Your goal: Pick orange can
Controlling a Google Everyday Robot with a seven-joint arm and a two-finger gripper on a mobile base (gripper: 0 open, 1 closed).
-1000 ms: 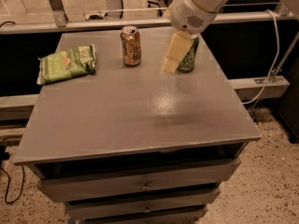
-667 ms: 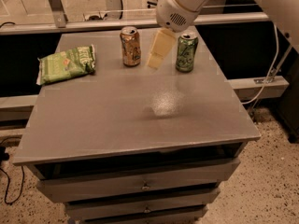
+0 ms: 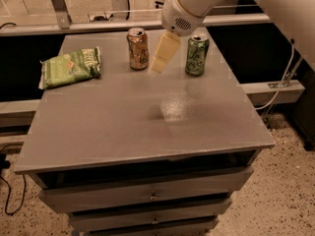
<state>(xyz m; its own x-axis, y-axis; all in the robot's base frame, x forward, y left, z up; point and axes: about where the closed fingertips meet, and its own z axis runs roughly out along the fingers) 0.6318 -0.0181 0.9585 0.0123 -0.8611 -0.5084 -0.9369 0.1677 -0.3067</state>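
The orange can point(image 3: 138, 48) stands upright at the back of the grey cabinet top point(image 3: 123, 127), left of centre. It is orange-copper with pale markings and a silver top. My gripper point(image 3: 158, 65) hangs from the white arm point(image 3: 189, 6) just right of the orange can, between it and the green can point(image 3: 197, 54). It hovers above the surface and holds nothing that I can see. It is close beside the orange can but apart from it.
A green chip bag point(image 3: 71, 67) lies at the back left of the top. The cabinet has drawers point(image 3: 152, 193) below. A metal rail point(image 3: 98, 26) runs behind it. A cable point(image 3: 280, 87) hangs at the right over the speckled floor.
My gripper has moved left, from in front of the green can to the gap beside the orange can. The cans and the bag have not moved.
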